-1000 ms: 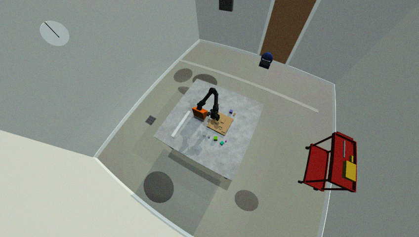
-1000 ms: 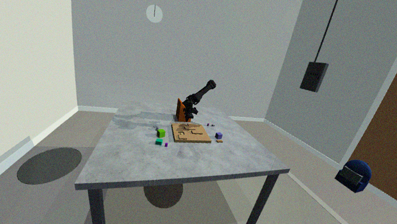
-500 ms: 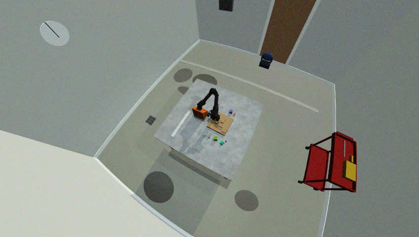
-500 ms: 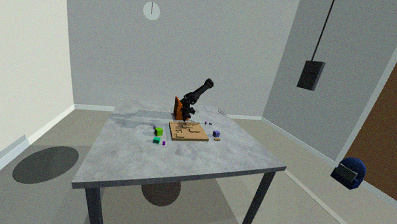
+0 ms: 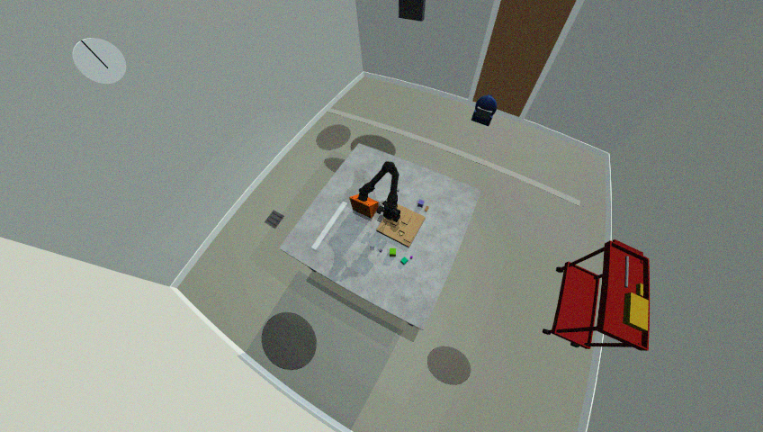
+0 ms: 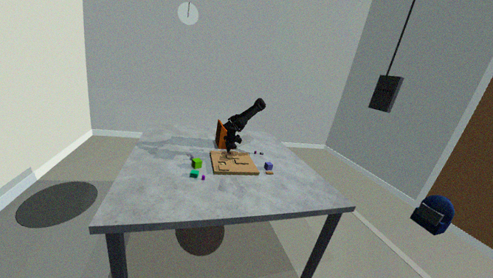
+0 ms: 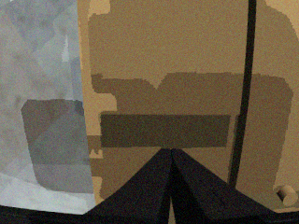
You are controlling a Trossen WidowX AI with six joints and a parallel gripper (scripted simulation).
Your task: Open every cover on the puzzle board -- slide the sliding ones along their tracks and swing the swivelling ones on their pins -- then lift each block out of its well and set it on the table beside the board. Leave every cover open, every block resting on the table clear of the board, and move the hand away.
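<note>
The tan puzzle board [image 5: 417, 220] [image 6: 253, 171] [image 7: 187, 37] lies on the table. My gripper [image 6: 228, 153] [image 7: 170, 158] is shut and empty, low over the board's side nearest the arm base. In the wrist view a dark rectangular recess [image 7: 163, 132] is just beyond the fingertips; a long dark groove [image 7: 247, 84] runs to its right, and a round knob [image 7: 288, 195] is at lower right. A green block [image 5: 392, 252] [image 6: 197, 163], a teal block [image 5: 404, 260] [image 6: 194, 173] and a violet block [image 5: 420, 203] [image 6: 268, 166] rest on the table off the board. Cover positions under the hand are unclear.
A small purple piece [image 5: 411, 257] [image 6: 203, 177] lies by the teal block. A flat brown piece [image 5: 426, 208] [image 6: 269, 172] lies by the violet one. The orange arm mount [image 5: 363, 205] [image 6: 221, 135] stands beside the board; a white strip [image 5: 328, 226] lies beyond the mount.
</note>
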